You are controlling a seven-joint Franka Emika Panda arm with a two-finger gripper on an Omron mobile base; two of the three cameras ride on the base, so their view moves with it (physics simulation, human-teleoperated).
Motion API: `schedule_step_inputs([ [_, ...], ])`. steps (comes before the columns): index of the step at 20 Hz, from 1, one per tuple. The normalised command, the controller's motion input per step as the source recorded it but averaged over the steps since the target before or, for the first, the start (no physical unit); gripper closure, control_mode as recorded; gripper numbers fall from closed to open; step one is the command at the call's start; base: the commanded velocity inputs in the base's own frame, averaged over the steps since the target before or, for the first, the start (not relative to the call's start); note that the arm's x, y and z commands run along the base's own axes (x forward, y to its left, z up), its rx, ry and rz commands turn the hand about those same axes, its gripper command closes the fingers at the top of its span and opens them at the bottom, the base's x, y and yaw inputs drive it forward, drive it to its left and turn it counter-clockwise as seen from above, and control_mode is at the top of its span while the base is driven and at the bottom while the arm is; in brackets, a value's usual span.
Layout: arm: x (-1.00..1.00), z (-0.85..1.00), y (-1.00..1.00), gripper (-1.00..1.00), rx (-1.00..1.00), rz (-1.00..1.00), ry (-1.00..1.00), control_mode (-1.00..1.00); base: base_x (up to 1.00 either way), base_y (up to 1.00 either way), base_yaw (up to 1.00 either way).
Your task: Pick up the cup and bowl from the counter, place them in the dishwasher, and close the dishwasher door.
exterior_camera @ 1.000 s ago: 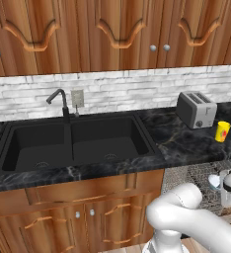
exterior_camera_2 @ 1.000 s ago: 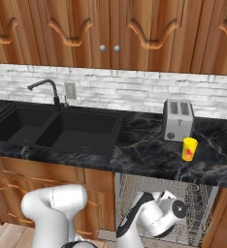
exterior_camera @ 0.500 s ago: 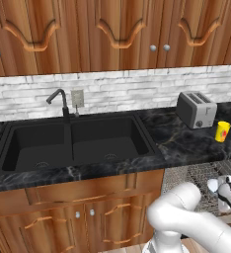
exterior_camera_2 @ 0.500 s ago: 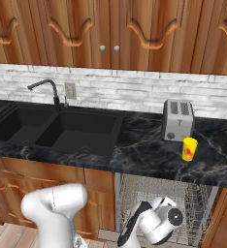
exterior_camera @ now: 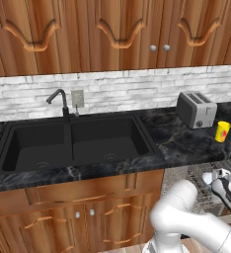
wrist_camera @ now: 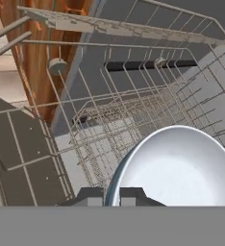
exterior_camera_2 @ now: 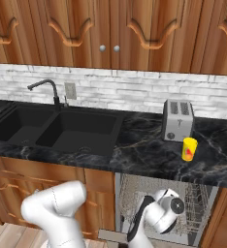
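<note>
The pale blue-white bowl [wrist_camera: 181, 166] is tilted on edge, its rim pinched between my gripper [wrist_camera: 112, 196], which is shut on it. Just behind it stand the wire racks of the open dishwasher [wrist_camera: 133, 120]. In the base views my hand [exterior_camera: 227, 189] hangs low in front of the dishwasher [exterior_camera_2: 183, 193], under the counter edge. The yellow cup [exterior_camera: 222, 131] [exterior_camera_2: 189, 149] stands upright on the black counter [exterior_camera_2: 144, 150], right of the toaster. The dishwasher door [exterior_camera_2: 113, 236] is folded down, and just its edge shows.
A silver toaster [exterior_camera: 196, 109] [exterior_camera_2: 177, 120] stands near the cup. The black double sink [exterior_camera: 73, 141] with its faucet [exterior_camera: 60, 101] lies to the left. Wooden cabinets flank the dishwasher, and a cabinet side [wrist_camera: 42, 62] is close on the hand view's left.
My hand with the bowl has moved slightly further in at the dishwasher rack. The cup and the toaster have not moved.
</note>
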Motion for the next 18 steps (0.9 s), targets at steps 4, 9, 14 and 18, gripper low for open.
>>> schedule_step_inputs([
  [4,0.19,-0.56,-0.19,-1.0,0.0,0.0,0.0,-1.0,0.0,0.0,0.0],
  [9,-0.2,-0.48,-0.11,-1.0,-0.01,0.0,-0.02,-1.0,0.0,0.0,0.0],
  [14,-0.65,-0.62,-0.12,-1.0,-0.09,0.02,-0.06,-1.0,0.0,0.0,0.0],
  [18,-0.79,-0.69,-0.07,-1.0,-0.14,0.06,-0.08,-1.0,0.0,0.0,0.0],
])
